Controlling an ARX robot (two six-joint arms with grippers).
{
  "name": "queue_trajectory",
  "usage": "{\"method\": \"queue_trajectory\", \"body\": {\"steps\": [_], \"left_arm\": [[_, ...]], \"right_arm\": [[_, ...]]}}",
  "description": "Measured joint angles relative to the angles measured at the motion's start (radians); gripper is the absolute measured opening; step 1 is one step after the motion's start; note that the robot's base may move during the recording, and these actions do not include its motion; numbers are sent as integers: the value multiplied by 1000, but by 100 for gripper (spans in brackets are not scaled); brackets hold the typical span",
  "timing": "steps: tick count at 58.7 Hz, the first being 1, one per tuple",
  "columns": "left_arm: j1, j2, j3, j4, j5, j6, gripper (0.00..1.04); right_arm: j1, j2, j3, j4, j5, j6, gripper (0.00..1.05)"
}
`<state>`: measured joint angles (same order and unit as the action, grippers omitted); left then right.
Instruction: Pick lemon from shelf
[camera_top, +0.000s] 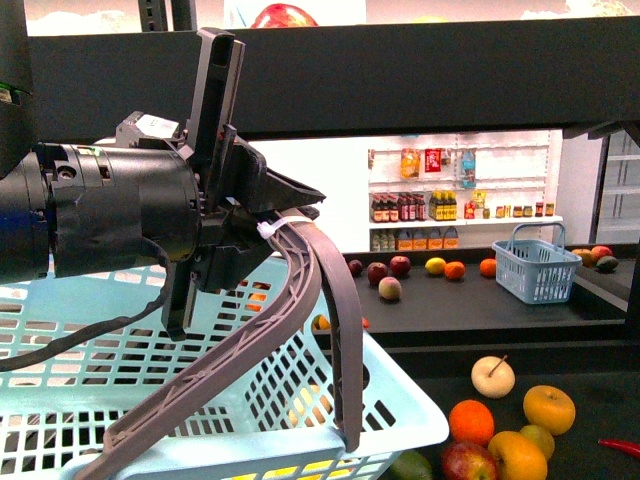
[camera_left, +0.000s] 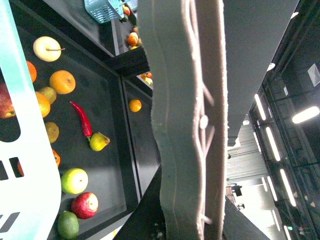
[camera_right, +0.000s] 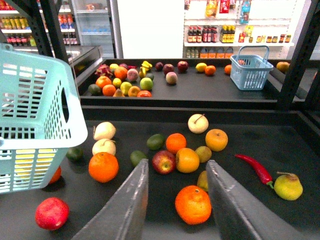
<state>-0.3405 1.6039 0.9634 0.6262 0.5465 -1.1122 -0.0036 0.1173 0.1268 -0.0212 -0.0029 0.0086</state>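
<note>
The lemon (camera_right: 201, 180), a small yellow oval, lies on the shelf's (camera_right: 300, 150) dark lower tray, half hidden behind an orange (camera_right: 193, 204). In the left wrist view the lemon (camera_left: 51, 131) lies near a red chili (camera_left: 82, 118). My right gripper (camera_right: 177, 165) hangs open above the tray; the orange sits between its fingers and the lemon is just beyond, close to the inner side of one finger (camera_right: 235, 205). My left gripper (camera_top: 340, 430) is shut on the handle of the big light blue basket (camera_top: 200, 400), held high under the shelf's black beam (camera_top: 430, 80).
Apples, oranges, pears, limes and a red chili (camera_right: 257, 169) are scattered over the lower tray. A pomegranate (camera_right: 52, 212) lies near the big basket (camera_right: 35, 125). A farther tray holds more fruit and a small blue basket (camera_right: 251, 70). Black posts (camera_right: 300, 55) stand at the sides.
</note>
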Motion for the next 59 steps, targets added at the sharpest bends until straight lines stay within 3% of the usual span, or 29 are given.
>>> {"method": "queue_trajectory", "body": {"steps": [11, 50, 59], "left_arm": [[0, 0, 0, 0, 2, -1, 9], [0, 0, 0, 0, 0, 0, 9], [0, 0, 0, 0, 0, 0, 9]], "right_arm": [[0, -32, -35, 4, 0, -5, 2], [1, -111, -112, 19, 0, -6, 3], [1, -111, -112, 19, 0, -6, 28]]}}
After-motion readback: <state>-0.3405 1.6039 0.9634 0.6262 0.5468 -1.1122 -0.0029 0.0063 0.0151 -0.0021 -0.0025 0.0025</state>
